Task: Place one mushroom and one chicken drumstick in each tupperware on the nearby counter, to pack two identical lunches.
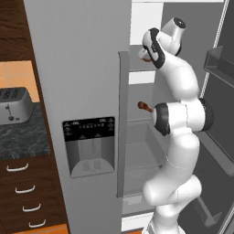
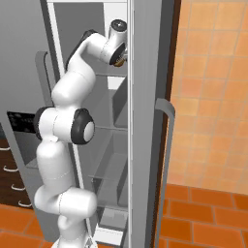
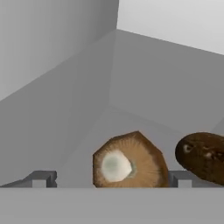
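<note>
In the hand view a mushroom [image 3: 129, 159] lies on the grey fridge shelf, its pale stem and brown gills facing me. My gripper [image 3: 111, 180] is open, one fingertip on each side of it and both apart from it. To its right lies a dark brown rounded lump [image 3: 202, 156] that looks like another mushroom's cap. The arm reaches up into the open fridge, with the hand [image 1: 147, 52] at an upper shelf. One shelf lower lies a small reddish-brown piece [image 1: 145, 107], seemingly a chicken drumstick. The speckled counter [image 1: 23, 137] is at the left. The tupperware is out of view.
The fridge's closed left door [image 1: 77, 68] with its dispenser panel [image 1: 89, 146] stands between the arm and the counter. A grey toaster [image 1: 13, 106] sits on the counter over drawers [image 1: 23, 189]. The open right door [image 1: 219, 68] with its bins flanks the arm.
</note>
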Robot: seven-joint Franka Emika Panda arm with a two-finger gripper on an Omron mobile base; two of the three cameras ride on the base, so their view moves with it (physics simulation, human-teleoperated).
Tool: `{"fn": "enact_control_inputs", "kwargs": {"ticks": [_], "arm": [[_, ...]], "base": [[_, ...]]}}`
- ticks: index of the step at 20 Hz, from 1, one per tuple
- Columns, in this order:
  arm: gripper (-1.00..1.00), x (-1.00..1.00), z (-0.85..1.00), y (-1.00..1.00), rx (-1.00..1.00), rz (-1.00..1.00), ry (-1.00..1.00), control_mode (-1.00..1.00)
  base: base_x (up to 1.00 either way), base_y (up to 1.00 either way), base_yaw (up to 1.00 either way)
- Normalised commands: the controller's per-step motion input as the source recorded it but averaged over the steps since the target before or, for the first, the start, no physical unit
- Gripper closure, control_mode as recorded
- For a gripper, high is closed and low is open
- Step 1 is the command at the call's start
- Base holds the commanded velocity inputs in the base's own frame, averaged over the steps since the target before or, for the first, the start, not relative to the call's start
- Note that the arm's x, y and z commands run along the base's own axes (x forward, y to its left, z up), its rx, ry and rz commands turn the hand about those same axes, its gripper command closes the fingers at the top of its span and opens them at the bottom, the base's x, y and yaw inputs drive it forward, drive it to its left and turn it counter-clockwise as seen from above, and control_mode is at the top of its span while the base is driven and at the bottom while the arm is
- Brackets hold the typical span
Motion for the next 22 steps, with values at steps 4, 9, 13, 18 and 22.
{"fn": "enact_control_inputs", "kwargs": {"ticks": [4,9,13,18,22], "arm": [[-1.00,0.32,-0.09,0.00,0.00,0.00,0.00,-1.00],[-1.00,0.36,-0.24,0.00,-0.01,0.00,0.04,-1.00],[1.00,0.34,-0.31,0.03,-0.03,0.00,0.03,-1.00],[1.00,0.00,-0.28,0.00,-0.02,0.00,0.00,-1.00],[1.00,-0.58,-0.08,0.36,0.00,0.00,-0.03,-1.00]], "base": [[0.00,0.00,0.00],[0.00,0.00,0.00],[0.00,0.00,0.00],[0.00,0.00,0.00],[0.00,0.00,0.00]]}}
